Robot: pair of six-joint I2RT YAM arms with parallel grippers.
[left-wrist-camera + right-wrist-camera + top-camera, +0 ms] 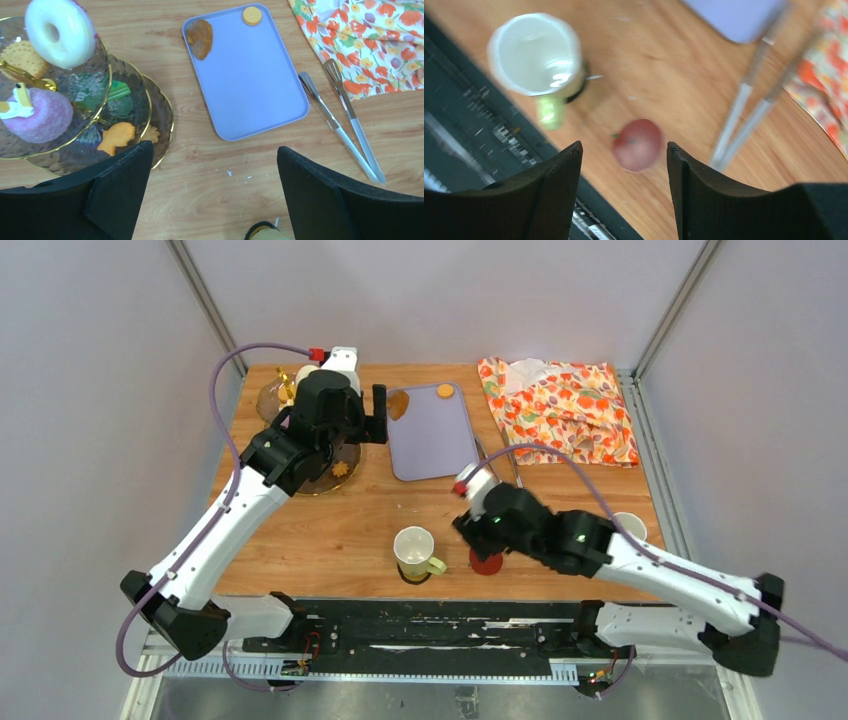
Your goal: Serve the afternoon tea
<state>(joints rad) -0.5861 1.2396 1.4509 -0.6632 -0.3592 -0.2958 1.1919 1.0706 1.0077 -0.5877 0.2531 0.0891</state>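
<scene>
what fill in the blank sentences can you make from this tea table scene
The white donut sits on the ___ tier of the glass stand.
Between the lilac tray and the floral cloth lie the metal ___.
The lilac tray holds ___ pastries.
The left gripper and the right gripper both stand ___, holding nothing.
Missing words: top; tongs; two; open.

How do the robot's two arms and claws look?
The left arm and right arm have white links with black joints and bases. A purple cable with a red plug runs along each. The left claw and right claw have two broad black fingers each. Green lights dot the right arm.
</scene>
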